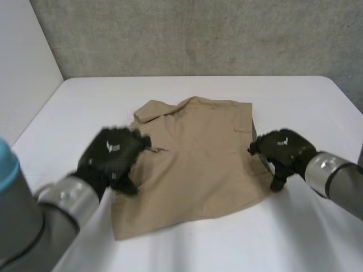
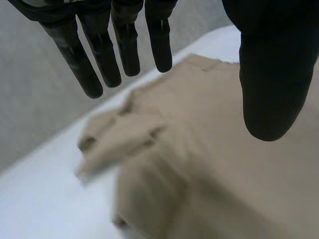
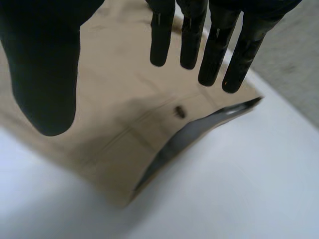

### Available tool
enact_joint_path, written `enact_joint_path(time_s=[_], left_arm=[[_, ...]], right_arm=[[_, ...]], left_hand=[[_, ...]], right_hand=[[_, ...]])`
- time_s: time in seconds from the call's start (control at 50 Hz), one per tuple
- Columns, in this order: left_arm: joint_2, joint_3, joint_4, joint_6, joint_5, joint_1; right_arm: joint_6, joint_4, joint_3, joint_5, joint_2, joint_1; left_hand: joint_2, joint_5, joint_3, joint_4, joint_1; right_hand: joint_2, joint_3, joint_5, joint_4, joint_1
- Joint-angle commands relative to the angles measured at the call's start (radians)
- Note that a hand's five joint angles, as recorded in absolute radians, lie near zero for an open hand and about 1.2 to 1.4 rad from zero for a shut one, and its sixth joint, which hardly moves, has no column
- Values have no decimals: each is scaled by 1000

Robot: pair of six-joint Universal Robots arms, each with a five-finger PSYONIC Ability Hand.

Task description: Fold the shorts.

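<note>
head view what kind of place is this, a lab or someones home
Probably a lab or test room, not a home: a white table, a plain grey concrete wall behind it, and the robot's left hand and right hand at tan shorts.

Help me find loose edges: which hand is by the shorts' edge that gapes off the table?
The right hand: near its fingertips the shorts' edge arches off the table, leaving a dark gap; near the left hand it's merely rumpled.

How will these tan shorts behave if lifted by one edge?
Probably floppy: the shorts lie in soft layers, with a bunched fold by the left robot hand. One edge curls up unsupported, suggesting light cloth with slight body. It may slide on the smooth table.
</note>
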Motion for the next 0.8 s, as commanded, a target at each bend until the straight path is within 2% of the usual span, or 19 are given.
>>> enact_joint_path(time_s=[0.02,0.1,0.14,0.44,0.58,0.62,0.8], left_arm=[[11,-123,-35,-126,-106,-51],[-10,-163,-31,-143,-193,-83],[-26,-167,-31,-143,-210,-85],[-106,-175,18,-146,-224,-102],[-132,-167,65,-146,-239,-103],[-141,-164,68,-146,-241,-103],[-191,-152,107,-143,-245,-109]], right_arm=[[-14,-140,131,-128,18,-77],[-15,-254,166,-130,71,-86],[-17,-274,169,-130,85,-86],[-55,-297,163,-128,137,-85],[-81,-325,162,-127,154,-83],[-84,-326,160,-127,154,-85],[-81,-325,157,-124,142,-83]], left_hand=[[106,103,108,105,100],[200,197,202,199,194],[212,209,213,211,206],[203,200,205,202,197],[203,200,205,202,197],[203,200,205,202,197],[203,200,205,202,197]], right_hand=[[175,167,183,167,232],[243,235,251,235,300],[269,261,277,261,326],[319,311,327,311,376],[679,672,688,672,737],[931,923,940,923,988],[958,950,966,950,1015]])
